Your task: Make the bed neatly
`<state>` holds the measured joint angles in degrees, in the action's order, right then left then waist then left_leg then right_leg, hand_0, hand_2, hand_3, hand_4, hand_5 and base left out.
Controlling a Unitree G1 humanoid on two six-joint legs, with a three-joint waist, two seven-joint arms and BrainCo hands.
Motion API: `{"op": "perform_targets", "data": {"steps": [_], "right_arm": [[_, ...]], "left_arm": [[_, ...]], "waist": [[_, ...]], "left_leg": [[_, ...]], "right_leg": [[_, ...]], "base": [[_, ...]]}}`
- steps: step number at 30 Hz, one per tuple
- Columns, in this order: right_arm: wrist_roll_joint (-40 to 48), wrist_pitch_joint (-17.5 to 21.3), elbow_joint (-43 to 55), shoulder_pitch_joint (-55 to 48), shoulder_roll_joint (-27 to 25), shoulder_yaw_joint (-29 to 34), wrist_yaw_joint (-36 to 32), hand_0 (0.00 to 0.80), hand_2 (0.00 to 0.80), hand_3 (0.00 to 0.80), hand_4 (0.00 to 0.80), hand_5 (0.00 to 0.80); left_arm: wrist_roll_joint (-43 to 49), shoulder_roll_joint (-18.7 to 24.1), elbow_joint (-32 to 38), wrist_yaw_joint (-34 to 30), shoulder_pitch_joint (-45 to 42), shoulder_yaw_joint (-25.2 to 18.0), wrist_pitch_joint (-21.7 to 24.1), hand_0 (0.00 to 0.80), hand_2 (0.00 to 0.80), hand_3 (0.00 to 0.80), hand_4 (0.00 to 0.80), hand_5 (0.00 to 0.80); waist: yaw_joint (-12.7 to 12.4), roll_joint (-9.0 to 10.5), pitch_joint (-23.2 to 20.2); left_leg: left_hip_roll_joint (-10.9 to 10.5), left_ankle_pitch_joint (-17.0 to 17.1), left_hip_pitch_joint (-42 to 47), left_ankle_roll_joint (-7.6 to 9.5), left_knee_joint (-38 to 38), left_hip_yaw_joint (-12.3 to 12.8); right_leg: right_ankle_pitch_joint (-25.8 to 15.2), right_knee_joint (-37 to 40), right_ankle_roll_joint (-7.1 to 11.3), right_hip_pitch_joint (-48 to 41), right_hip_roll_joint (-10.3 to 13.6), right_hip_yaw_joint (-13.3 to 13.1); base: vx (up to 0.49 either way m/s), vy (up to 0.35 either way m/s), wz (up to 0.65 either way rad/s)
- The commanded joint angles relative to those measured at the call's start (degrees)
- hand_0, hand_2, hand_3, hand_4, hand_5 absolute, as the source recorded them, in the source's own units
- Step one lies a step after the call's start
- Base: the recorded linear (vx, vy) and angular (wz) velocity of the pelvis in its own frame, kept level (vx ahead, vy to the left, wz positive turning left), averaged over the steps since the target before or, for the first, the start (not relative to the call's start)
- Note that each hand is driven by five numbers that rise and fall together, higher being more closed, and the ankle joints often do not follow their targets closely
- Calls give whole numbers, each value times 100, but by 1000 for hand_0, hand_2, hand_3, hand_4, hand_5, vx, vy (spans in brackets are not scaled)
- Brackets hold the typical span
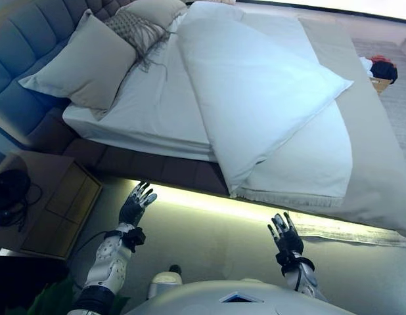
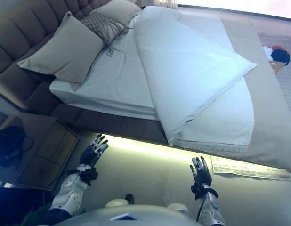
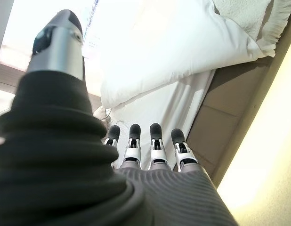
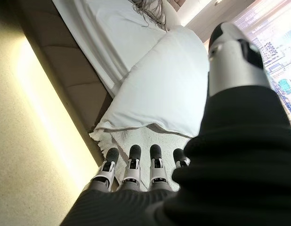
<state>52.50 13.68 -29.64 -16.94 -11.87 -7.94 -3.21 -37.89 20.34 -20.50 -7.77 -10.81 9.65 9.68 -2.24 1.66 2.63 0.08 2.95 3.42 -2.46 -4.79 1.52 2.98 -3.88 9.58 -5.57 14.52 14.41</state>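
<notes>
Barely starting: duvet point(image 1: 255, 98) lying folded askew across bed point(image 1: 380, 164), pillows point(image 1: 85, 62) heaped; left hand point(image 1: 135, 205), right hand point(image 1: 285, 236) hovering, fingers released, grasping nothing.

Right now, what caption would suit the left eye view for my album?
Both open hands, left hand and right hand, raised before an unmade bed, its white duvet folded back.

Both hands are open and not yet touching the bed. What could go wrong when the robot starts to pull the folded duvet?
The duvet lies folded diagonally; pulling with only the left hand or the right hand may skew it more. Its lower corner overhangs the fringed blanket, which could drag along. The pillow near the headboard might shift too.
</notes>
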Motion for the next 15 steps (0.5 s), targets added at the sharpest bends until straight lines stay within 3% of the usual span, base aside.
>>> {"op": "perform_targets", "data": {"steps": [1,9,15], "right_arm": [[18,201,328,218,31,146,-152,0,0,0,0,0],[7,189,177,260,38,186,-198,0,0,0,0,0],[103,244,357,135,32,136,-11,0,0,0,0,0]], "left_arm": [[82,255,255,-97,345,-313,160,0,0,0,0,0],[249,168,185,-25,189,-261,-12,0,0,0,0,0],[286,216,202,-341,229,-228,-116,0,0,0,0,0]], "waist": [[-6,-35,8],[-115,-13,12],[-140,-191,135]], "left_leg": [[-279,-476,-117,624,517,334],[-449,-673,-275,754,840,245],[-549,-718,-326,975,1039,190]], "right_leg": [[-1175,-601,-43,784,289,-447],[-1279,-856,-44,868,510,-480],[-1601,-2419,-122,1366,698,-558]], "base": [[49,99,13],[47,66,2],[61,103,9]]}}
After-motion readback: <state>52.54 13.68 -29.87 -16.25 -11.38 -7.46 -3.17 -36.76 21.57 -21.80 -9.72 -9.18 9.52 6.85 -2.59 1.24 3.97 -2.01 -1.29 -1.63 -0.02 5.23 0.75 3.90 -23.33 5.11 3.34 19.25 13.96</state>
